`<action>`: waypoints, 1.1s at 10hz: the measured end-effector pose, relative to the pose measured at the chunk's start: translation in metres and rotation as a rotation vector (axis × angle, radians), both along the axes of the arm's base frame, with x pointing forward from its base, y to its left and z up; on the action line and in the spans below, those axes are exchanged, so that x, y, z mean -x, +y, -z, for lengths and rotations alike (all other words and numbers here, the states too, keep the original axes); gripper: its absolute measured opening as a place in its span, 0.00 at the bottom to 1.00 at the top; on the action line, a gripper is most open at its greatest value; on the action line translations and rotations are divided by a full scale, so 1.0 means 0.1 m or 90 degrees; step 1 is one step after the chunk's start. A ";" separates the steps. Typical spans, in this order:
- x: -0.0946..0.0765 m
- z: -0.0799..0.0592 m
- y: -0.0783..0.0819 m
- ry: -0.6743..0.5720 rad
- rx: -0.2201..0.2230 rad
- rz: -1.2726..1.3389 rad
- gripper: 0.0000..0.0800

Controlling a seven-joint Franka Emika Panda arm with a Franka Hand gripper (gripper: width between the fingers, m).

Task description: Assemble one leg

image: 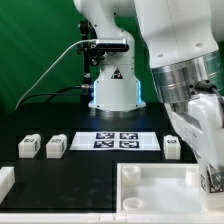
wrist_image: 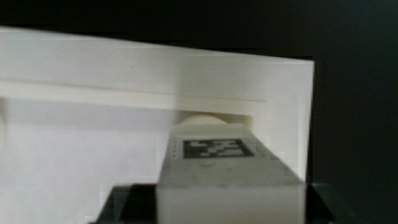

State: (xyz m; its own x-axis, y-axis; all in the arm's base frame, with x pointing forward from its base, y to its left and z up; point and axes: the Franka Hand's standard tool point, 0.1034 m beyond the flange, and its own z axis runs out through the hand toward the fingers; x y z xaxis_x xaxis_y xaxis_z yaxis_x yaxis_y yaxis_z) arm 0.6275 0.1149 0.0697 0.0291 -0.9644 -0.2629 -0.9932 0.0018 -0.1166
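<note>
My gripper (image: 207, 165) is at the exterior view's right, low over the near right corner of the large white tray-like part (image: 150, 190). It is shut on one leg (wrist_image: 222, 160), a stubby white block with a black-and-white tag, which also shows in the exterior view (image: 212, 179). In the wrist view the gripper (wrist_image: 222, 203) has dark fingers (wrist_image: 135, 205) on both sides of the leg, and the leg's rounded end points at the tray's white inner wall (wrist_image: 107, 90). Whether the leg touches the tray cannot be told.
Two loose legs (image: 28, 146) (image: 55, 147) lie at the exterior view's left, and a third (image: 174, 148) lies right of the marker board (image: 115, 140). A white block (image: 5, 181) sits at the left edge. The robot base (image: 113, 85) stands behind.
</note>
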 end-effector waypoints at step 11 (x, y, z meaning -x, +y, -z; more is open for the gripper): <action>0.02 0.00 0.03 -0.101 0.068 -0.476 0.81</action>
